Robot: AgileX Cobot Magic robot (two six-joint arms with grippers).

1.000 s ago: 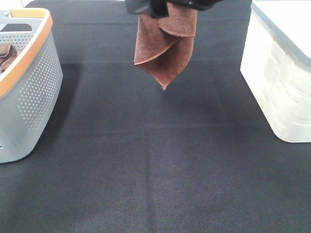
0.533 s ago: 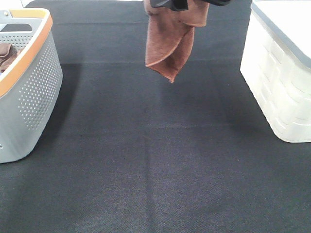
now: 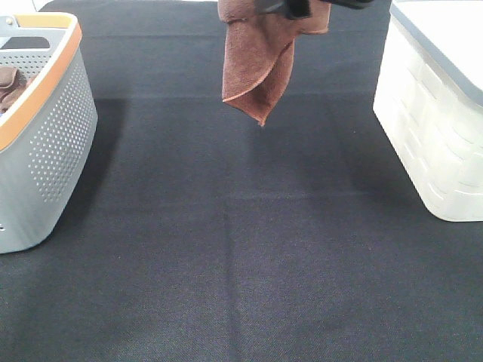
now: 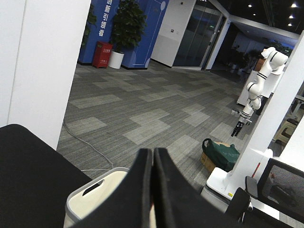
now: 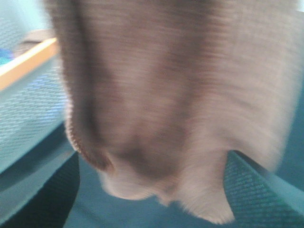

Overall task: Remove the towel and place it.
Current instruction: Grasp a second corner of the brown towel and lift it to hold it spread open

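The reddish-brown towel [image 3: 260,64] hangs folded in the air over the back middle of the black table, its lowest corner well above the cloth. Its top disappears among black arm parts [image 3: 290,7] at the upper edge of the high view. My left gripper [image 4: 152,151] is shut, fingers pressed together and pointing out over the white bin; the towel is hidden below them. In the right wrist view the towel [image 5: 156,95] fills the picture, blurred. My right gripper [image 5: 152,194] stands open, its fingers only dark shapes in the lower corners, wide apart on either side of the towel.
A grey perforated basket [image 3: 53,143] with an orange rim stands at the left edge, with another brown cloth [image 3: 9,84] inside. A white bin [image 3: 438,128] with a grey rim stands at the right. Black cloth [image 3: 241,249] covers the table between them.
The hanging towel has shifted right and slightly up, and its folds have swung. The black arm parts above it also moved right. Neither gripper's opening has changed.
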